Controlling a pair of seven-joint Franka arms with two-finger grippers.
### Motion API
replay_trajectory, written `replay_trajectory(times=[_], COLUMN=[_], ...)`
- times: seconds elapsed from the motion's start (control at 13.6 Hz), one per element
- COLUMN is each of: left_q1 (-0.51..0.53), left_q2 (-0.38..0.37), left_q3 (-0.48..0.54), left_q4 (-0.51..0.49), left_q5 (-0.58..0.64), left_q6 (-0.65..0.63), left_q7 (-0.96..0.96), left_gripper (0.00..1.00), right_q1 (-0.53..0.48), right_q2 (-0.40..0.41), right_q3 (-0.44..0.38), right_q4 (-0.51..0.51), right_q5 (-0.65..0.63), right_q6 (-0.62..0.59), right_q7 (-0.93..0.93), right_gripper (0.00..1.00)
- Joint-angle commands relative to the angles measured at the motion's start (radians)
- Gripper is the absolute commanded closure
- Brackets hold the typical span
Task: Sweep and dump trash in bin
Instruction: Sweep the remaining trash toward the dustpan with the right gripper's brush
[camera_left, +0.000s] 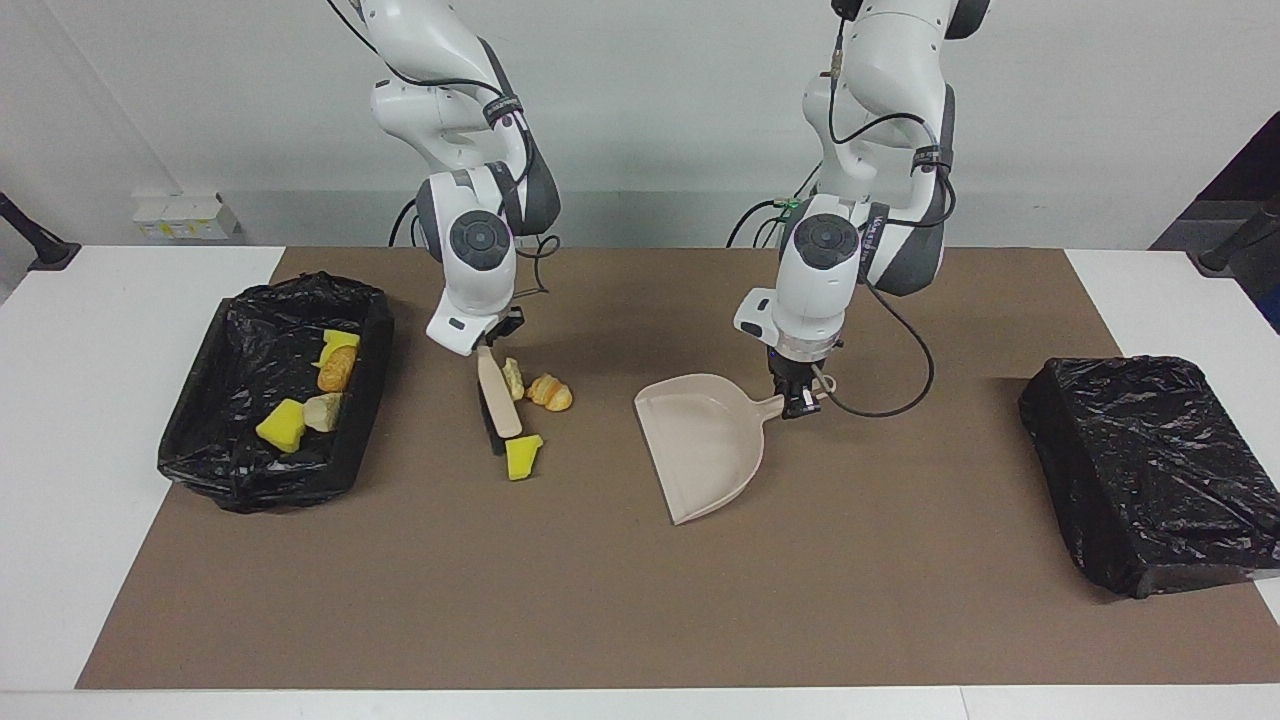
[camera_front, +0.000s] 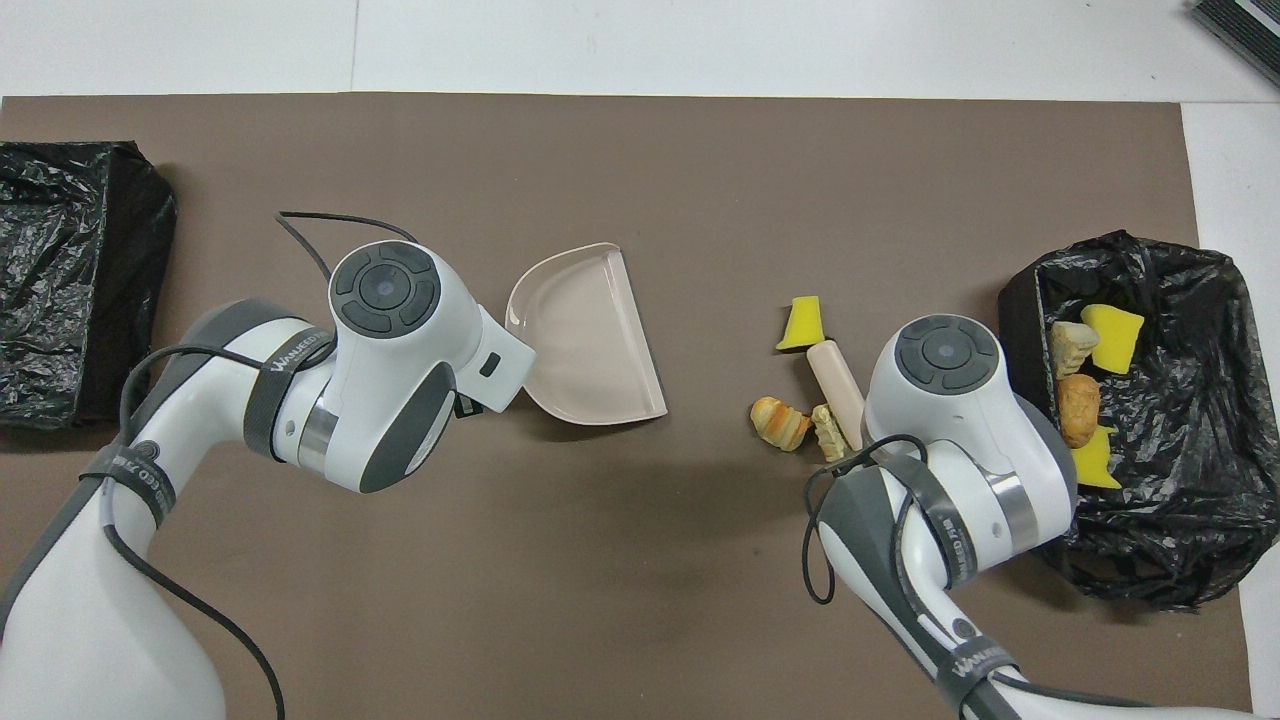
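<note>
**Brush herding scraps toward the waiting pan**

The right gripper (camera_left: 487, 345), pinching the brush (camera_left: 497, 402), stands by three loose pieces of trash (camera_left: 524, 455): one yellow sponge chunk, two bread-like lumps. The left gripper (camera_left: 797, 400) is clamped on the dustpan (camera_left: 700, 450) handle, its mouth well apart from them. Next, I'd guess, comes a long push into it. The open bin (camera_left: 190, 440) holds four; a second bin (camera_left: 1150, 470) is covered

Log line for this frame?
right gripper: shut on brush, pushing trash toward dustpan | left gripper: shut on dustpan handle
</note>
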Motion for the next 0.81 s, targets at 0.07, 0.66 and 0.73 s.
replay_trajectory(times=[0.07,0.66,0.73], left_q1=[-0.017,-0.008,-0.005], left_q2=[-0.055,-0.071,-0.063], left_q3=[0.011,0.011,0.013], left_q4=[-0.068,-0.088,-0.064], left_q5=[0.019,0.046,0.08], left_q6=[0.006,0.006,0.012], left_q7=[-0.023,0.046,0.102], left_gripper=[1.0,1.0,1.0], right_q1=[0.073,0.173,0.179], right_q2=[0.02,0.055,0.058], right_q3=[0.004,0.006,0.006], right_q4=[0.022,0.094,0.107], right_q5=[0.139,0.379,0.379], right_q6=[0.048,0.125,0.12], right_q7=[0.015,0.056,0.059], right_gripper=[1.0,1.0,1.0])
